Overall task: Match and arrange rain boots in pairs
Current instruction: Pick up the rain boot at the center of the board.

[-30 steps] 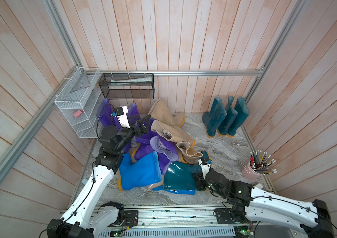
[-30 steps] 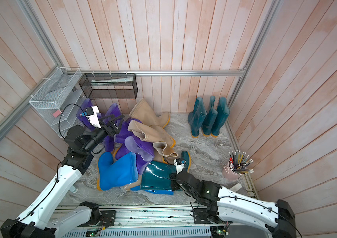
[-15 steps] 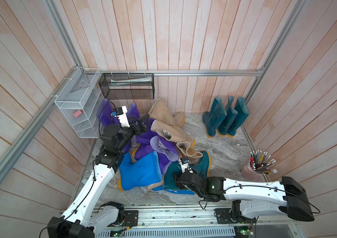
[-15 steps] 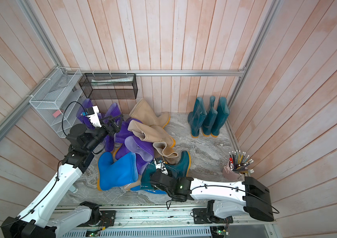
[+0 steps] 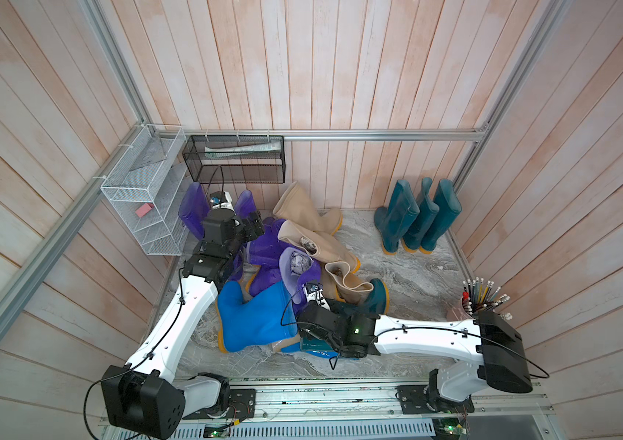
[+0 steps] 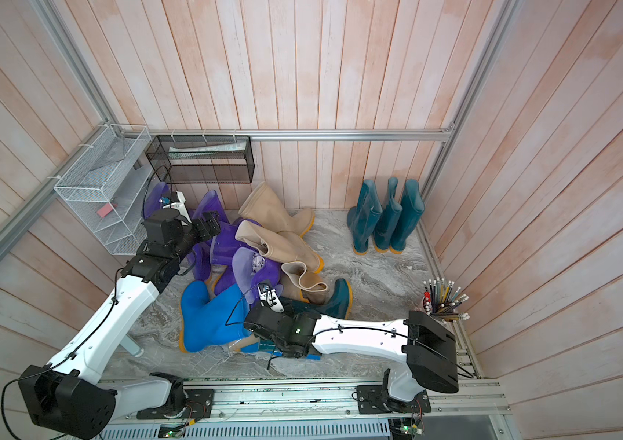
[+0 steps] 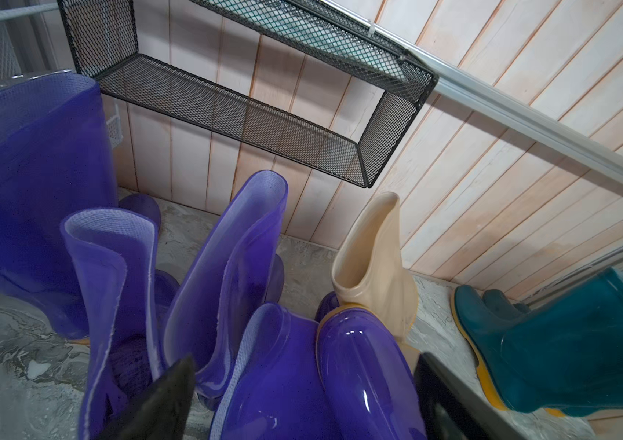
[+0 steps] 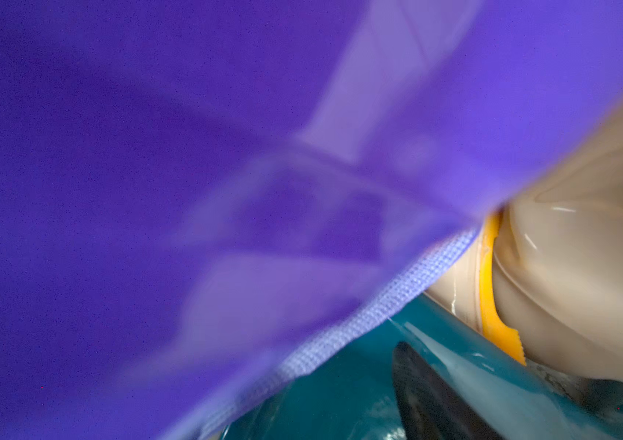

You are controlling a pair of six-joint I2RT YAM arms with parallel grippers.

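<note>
Two reaches: left arm (image 5: 188, 308) high over the rain boots (image 5: 252, 320), left gripper (image 5: 256, 227) apart (right gripper (image 5: 332, 304) low, spread unclear).

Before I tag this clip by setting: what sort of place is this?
Probably a mock mudroom corner inside a robot test cell: rain boots heaped on a marbled floor, wood-plank walls carrying a black mesh shelf, and an aluminium frame rail running along them.

Glossy rubbery rain boots (image 5: 256, 320) — matt wood walls (image 5: 302, 68), metal-mesh shelf (image 7: 226, 110).
</note>
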